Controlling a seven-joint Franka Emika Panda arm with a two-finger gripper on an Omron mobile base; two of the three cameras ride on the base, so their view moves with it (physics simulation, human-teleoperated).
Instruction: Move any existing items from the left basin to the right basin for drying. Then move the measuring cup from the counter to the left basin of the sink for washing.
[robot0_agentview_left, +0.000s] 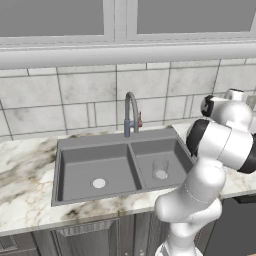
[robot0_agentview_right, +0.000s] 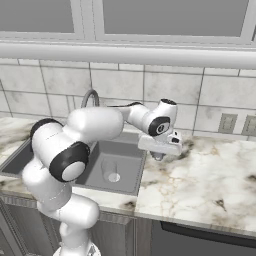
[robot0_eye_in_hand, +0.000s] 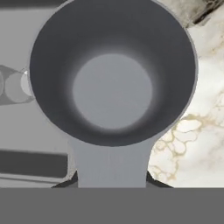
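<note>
My gripper (robot0_agentview_right: 159, 151) is shut on the handle of the measuring cup (robot0_eye_in_hand: 113, 74), a small dark grey round cup whose bowl I look straight into in the hand view. It hangs over the seam between the counter (robot0_agentview_right: 210, 175) and the sink's right rim (robot0_agentview_right: 140, 172). The cup (robot0_agentview_right: 158, 156) shows as a dark bit under the hand. A clear glass (robot0_agentview_left: 160, 167) stands upright in the narrower right basin (robot0_agentview_left: 150, 150), over its white drain. The wider left basin (robot0_agentview_left: 85, 165) holds only its drain (robot0_agentview_left: 99, 183).
A curved grey tap (robot0_agentview_left: 131, 112) rises behind the divider. The tiled wall and cabinets stand close behind. Marble counter stretches to the right (robot0_agentview_right: 215, 190), with wall sockets (robot0_agentview_right: 227, 123) above it. My own arm (robot0_agentview_left: 215, 145) blocks the sink's right side in the left base view.
</note>
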